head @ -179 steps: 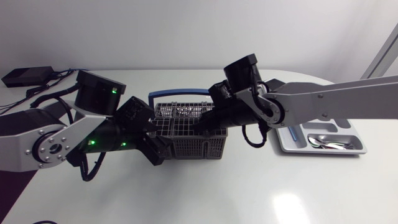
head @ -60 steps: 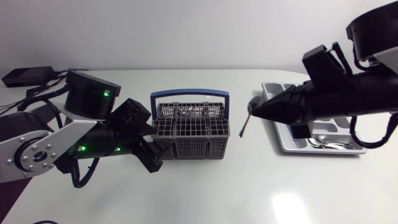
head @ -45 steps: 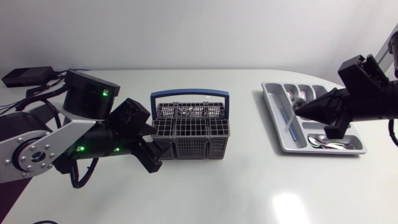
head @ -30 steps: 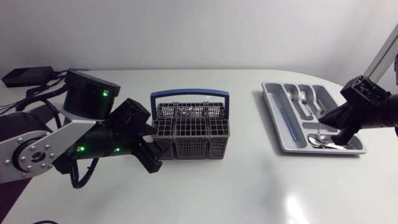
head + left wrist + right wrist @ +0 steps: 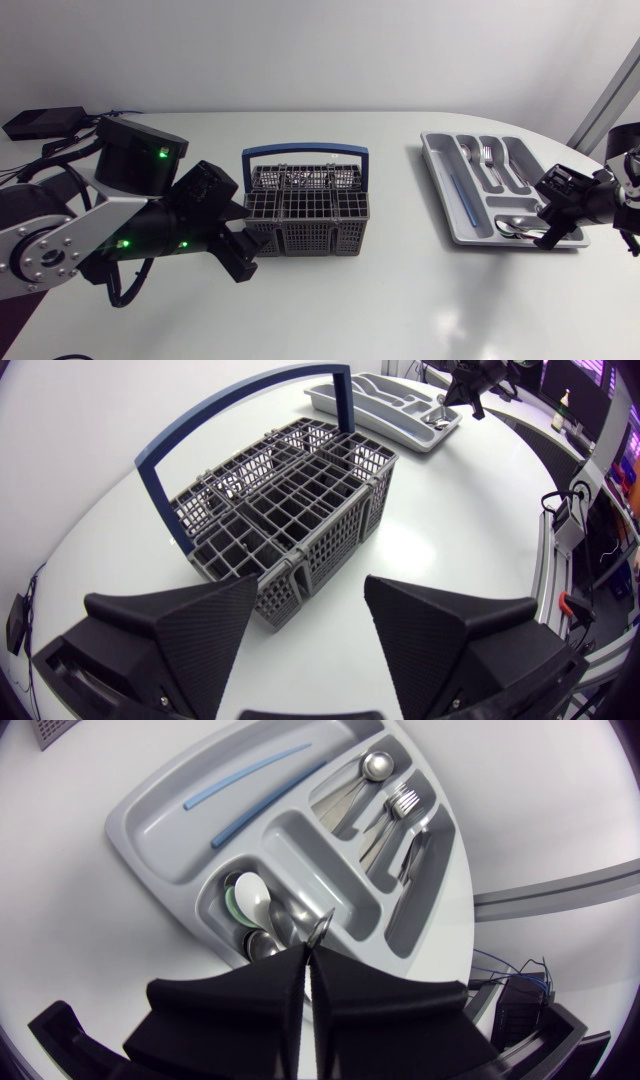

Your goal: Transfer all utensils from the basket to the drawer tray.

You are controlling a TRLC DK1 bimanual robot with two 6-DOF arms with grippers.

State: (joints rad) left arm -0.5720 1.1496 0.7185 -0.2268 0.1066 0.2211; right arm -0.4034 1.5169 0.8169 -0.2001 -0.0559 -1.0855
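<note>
The grey mesh basket (image 5: 305,215) with a blue handle (image 5: 305,152) stands mid-table, some metal pieces (image 5: 300,180) showing in its back compartment. My left gripper (image 5: 238,250) is open at the basket's front-left corner; in the left wrist view its fingers (image 5: 190,630) flank the corner of the basket (image 5: 290,500) without touching it. The grey drawer tray (image 5: 447,215) lies to the right with a blue stick (image 5: 458,195), forks (image 5: 490,165) and spoons (image 5: 515,228). My right gripper (image 5: 308,955) is shut on a metal spoon (image 5: 320,928) above the spoon compartment (image 5: 255,905) of the tray (image 5: 150,830).
A black box with cables (image 5: 40,122) sits at the back-left corner. The table's rounded edge runs close behind and right of the tray. In the left wrist view the tray (image 5: 385,400) lies far beyond the basket, my right gripper (image 5: 470,385) over it.
My right arm has swung right with the spoon, from beside the basket across the tray to its near-right compartment, and lowered. The left arm has shifted only slightly.
</note>
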